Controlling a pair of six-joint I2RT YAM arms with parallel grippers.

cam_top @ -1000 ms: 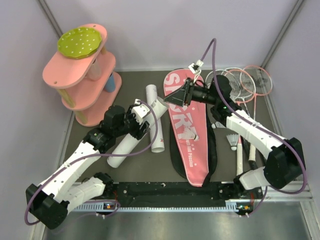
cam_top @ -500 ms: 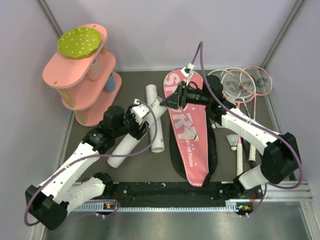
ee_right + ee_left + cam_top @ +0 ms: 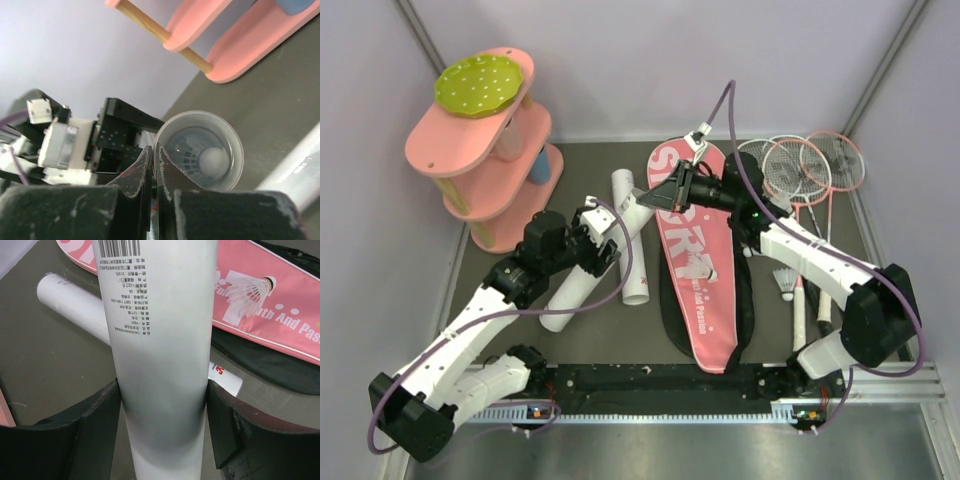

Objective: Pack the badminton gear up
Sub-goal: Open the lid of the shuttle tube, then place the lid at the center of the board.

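Left gripper [image 3: 162, 390] is clamped across the middle of a white tube [image 3: 160, 340], both pads flat on its sides, the tube raised at a slant with its open mouth towards the right arm. Right gripper [image 3: 152, 150] has its jaws pressed together with nothing visible between them, and its tips sit right at the rim of that mouth; we cannot tell whether they touch or nip the rim. One shuttlecock [image 3: 205, 160] lies down inside the tube. A second tube [image 3: 635, 280] lies on the table just beside the held one. The bag [image 3: 700, 290] lies flat, pink side up, in the middle; the rackets [image 3: 810, 165] lie fanned out to its right with a loose shuttlecock [image 3: 786, 283] by their handles. None of these is packed yet. Our main worry is the glossy tube wall: if the closed tips push on the rim off-axis, we judge the tube could pivot or slip in the left grip and tip its shuttlecock out. A push straight down the bore risks crushing the feathers. The mouth also points towards the bag, so a spilled shuttlecock could roll that way.
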